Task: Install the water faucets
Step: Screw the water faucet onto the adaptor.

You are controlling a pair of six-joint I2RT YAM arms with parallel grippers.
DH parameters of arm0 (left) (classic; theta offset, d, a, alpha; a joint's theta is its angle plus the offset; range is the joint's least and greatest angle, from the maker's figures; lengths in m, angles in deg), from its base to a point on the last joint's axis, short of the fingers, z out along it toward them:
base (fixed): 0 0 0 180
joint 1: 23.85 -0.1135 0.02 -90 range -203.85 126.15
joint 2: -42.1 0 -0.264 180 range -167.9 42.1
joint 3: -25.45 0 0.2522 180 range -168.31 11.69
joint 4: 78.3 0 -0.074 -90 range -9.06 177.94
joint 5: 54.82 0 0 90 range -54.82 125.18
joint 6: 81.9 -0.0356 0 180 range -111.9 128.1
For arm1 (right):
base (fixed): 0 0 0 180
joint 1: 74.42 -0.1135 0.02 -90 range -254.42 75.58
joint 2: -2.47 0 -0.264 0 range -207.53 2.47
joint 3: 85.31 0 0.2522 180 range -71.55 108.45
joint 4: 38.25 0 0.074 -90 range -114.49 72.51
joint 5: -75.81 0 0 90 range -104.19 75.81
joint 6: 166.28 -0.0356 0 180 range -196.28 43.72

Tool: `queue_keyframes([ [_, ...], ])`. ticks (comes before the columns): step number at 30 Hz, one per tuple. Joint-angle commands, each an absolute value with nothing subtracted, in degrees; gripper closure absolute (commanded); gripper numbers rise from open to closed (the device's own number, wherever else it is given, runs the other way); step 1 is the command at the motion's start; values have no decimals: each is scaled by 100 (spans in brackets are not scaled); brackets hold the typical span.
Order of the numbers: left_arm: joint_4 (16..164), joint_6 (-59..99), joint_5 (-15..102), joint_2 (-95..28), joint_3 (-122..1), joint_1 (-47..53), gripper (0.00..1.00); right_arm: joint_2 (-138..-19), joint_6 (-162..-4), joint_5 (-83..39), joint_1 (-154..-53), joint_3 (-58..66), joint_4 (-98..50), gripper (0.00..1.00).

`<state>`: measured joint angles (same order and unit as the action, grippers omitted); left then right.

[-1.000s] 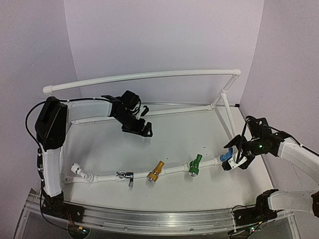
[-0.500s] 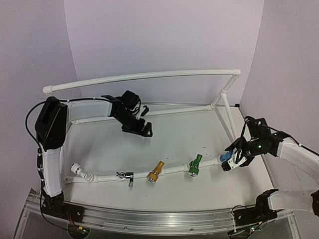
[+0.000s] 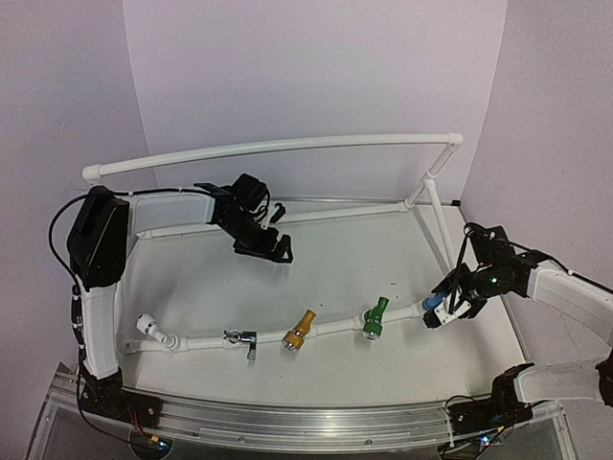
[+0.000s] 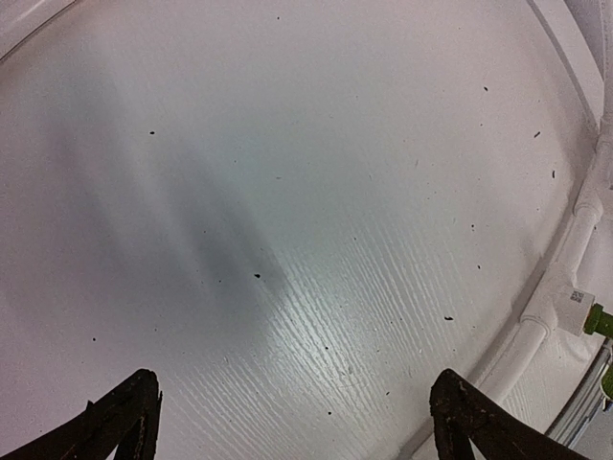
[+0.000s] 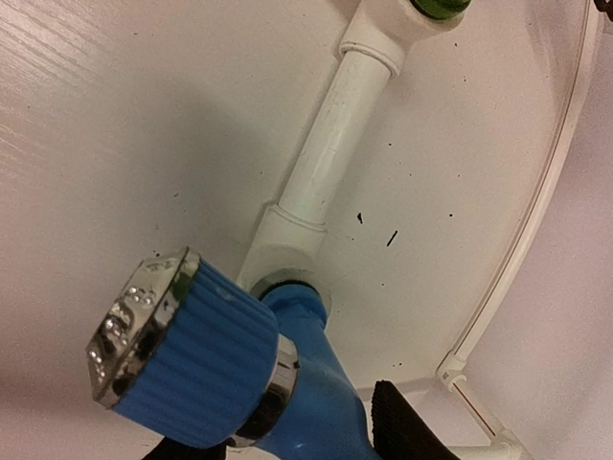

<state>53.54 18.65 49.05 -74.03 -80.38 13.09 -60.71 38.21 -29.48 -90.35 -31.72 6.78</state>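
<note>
My right gripper (image 3: 445, 314) straddles the blue faucet (image 5: 211, 364) on the pipe (image 5: 335, 134); pinching or not, I cannot tell. Green faucet (image 5: 436, 8) sits beyond my fingertips. Left gripper (image 4: 292, 422) gapes wide over table (image 4: 287, 192).

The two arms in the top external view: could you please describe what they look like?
Both the left arm and the right arm have white links joined by black housings. The left gripper and right gripper are black. Thin black cables loop beside the left shoulder and over the right wrist, where a small green light glows.
</note>
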Motion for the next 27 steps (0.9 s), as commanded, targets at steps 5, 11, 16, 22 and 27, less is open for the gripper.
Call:
queue_keyframes([
  [5,5400,1891,4986,-7329,-8219,1262,2,-6334,4161,-2978,-9130,-2714,918,55],
  [11,5426,1920,4969,-7273,-8141,1262,2,-6516,3660,-2985,-9244,-2515,1090,59],
  [16,5445,1943,4960,-7234,-8079,1259,2,-6588,3704,-2809,-9272,-2536,1213,54],
  [22,5437,1935,4956,-7227,-8089,1254,2,-6117,4908,-2810,-9270,-2987,1205,12],
  [27,5439,1940,4943,-7219,-8081,1250,2,-5757,5492,-3013,-9279,-3270,1174,7],
])
